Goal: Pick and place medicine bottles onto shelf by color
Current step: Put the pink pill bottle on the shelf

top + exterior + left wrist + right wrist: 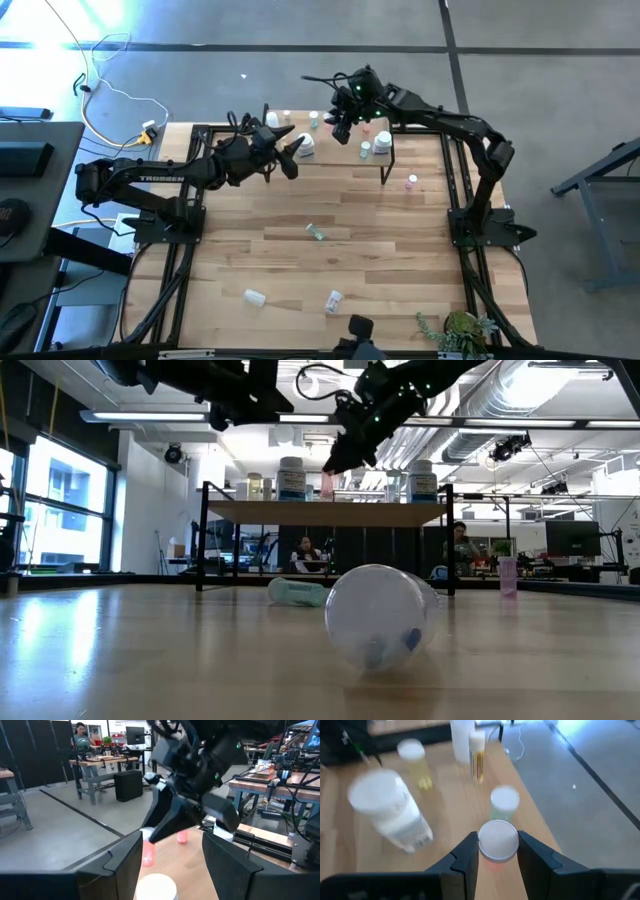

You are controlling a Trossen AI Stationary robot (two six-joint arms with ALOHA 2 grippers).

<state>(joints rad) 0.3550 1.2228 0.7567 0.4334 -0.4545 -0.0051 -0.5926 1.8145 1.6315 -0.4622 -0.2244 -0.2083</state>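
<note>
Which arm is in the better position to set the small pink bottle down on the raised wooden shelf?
The right arm. Its gripper is already shut on the small pink white-capped plastic bottle, above the raised light-wood shelf. The left gripper is open and holds nothing, beside a white jar.

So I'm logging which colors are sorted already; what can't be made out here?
- High view: bottles on the shelf are too small to tell colors; both arms cover part of it.
- Right wrist view: white cap hides the pink bottle in the right hand.
- Left wrist view: left hand hides the white jar's body.
</note>
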